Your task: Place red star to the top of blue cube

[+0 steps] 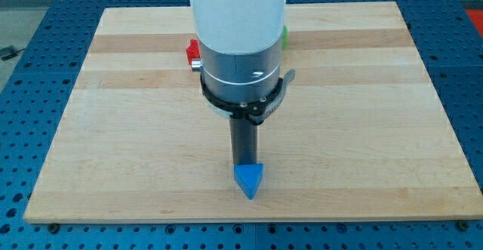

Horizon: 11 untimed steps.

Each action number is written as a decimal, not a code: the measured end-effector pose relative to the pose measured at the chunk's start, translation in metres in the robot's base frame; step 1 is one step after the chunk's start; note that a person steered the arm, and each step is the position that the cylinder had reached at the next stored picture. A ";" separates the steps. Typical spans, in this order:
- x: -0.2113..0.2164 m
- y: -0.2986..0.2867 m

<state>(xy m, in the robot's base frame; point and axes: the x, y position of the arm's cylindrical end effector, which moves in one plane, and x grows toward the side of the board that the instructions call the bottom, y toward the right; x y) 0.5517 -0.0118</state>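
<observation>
A blue block (248,180) lies near the view's bottom middle of the wooden board (113,129); its shape looks like a wedge or a cube seen corner-on. My tip (244,164) stands right at its upper edge, touching or nearly touching it. A red block (192,52) shows only as a small part at the arm's left side, toward the view's top; its shape cannot be made out because the arm hides most of it.
A sliver of a green block (284,35) shows at the arm's right side, near the view's top. The white and grey arm body (240,38) hides the board's upper middle. A blue perforated table (30,61) surrounds the board.
</observation>
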 end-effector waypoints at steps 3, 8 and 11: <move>-0.086 -0.123; -0.251 -0.028; -0.221 -0.009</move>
